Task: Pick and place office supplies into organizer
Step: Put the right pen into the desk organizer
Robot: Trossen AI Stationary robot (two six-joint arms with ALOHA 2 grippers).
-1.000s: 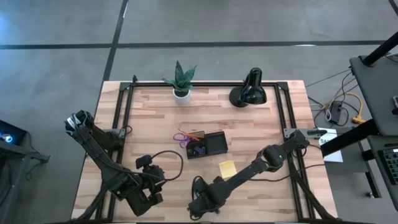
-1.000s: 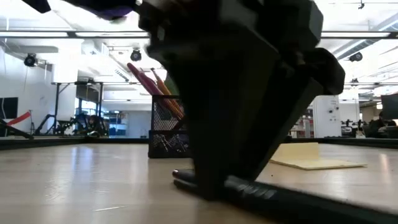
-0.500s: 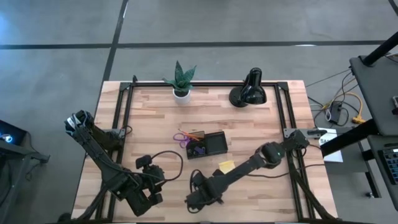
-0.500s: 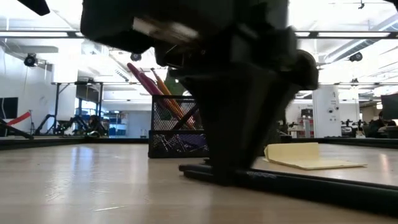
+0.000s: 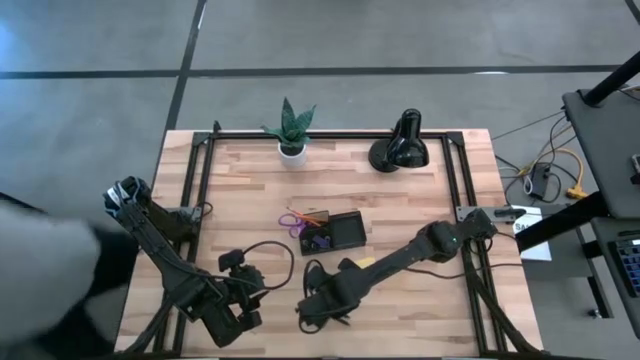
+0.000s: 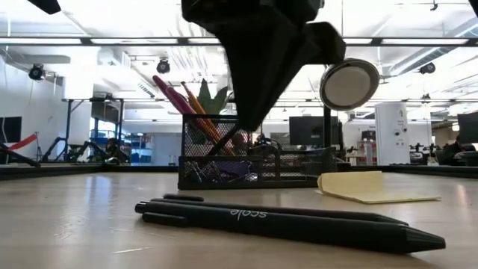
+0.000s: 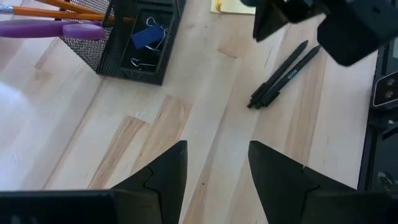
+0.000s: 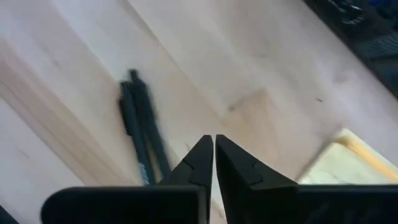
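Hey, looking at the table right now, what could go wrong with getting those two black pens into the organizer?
The right gripper is shut and holds nothing, with the two black pens lying on the table beside it, so a grasp may have missed. The pens lie tight together; a pinch could catch both or roll one away. The organizer already holds pencils and scissors, so a pen could snag going in.

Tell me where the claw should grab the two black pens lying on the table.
Grip the black pens at mid-barrel from straight above, fingers straddling both: they lie flat and side by side on bare wood, clear of the sticky-note pad and the organizer.
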